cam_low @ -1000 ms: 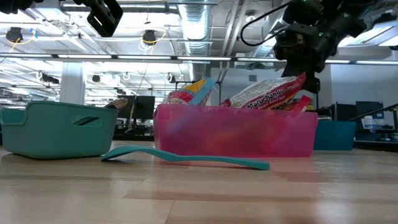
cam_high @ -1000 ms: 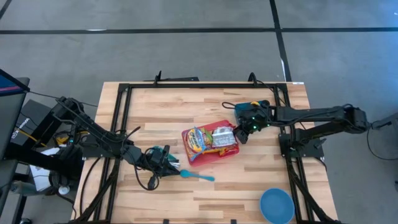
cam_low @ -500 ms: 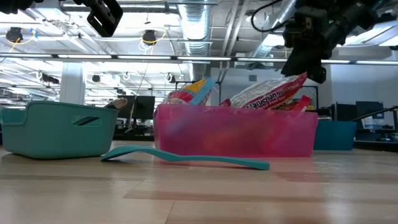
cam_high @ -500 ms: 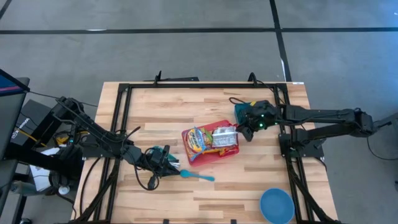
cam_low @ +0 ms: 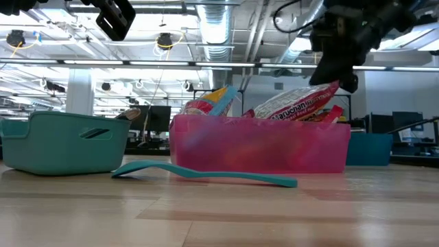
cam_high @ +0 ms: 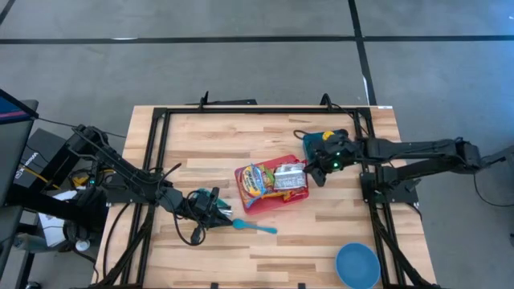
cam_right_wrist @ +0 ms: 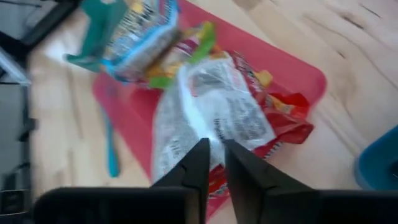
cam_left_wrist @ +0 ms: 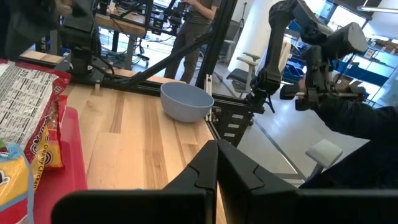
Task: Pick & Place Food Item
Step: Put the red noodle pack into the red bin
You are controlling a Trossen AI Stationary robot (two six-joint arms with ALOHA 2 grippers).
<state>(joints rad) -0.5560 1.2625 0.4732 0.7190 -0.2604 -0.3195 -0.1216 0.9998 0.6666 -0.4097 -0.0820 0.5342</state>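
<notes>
Since a second ago the right gripper (cam_high: 318, 170) has slid slightly outward and risen, hanging above the pink bin's (cam_high: 299, 196) near edge with its fingers (cam_right_wrist: 198, 163) slightly apart and closing. The noodle packet (cam_high: 291, 178) lies in the bin beside a second snack bag (cam_high: 255, 180). Only the low view shows the packet poking above the rim. The left gripper (cam_high: 210, 210) hovers by the teal spoon (cam_high: 255, 228), fingers closed and empty; its wrist view alone shows the blue bowl (cam_left_wrist: 186, 102) up close.
</notes>
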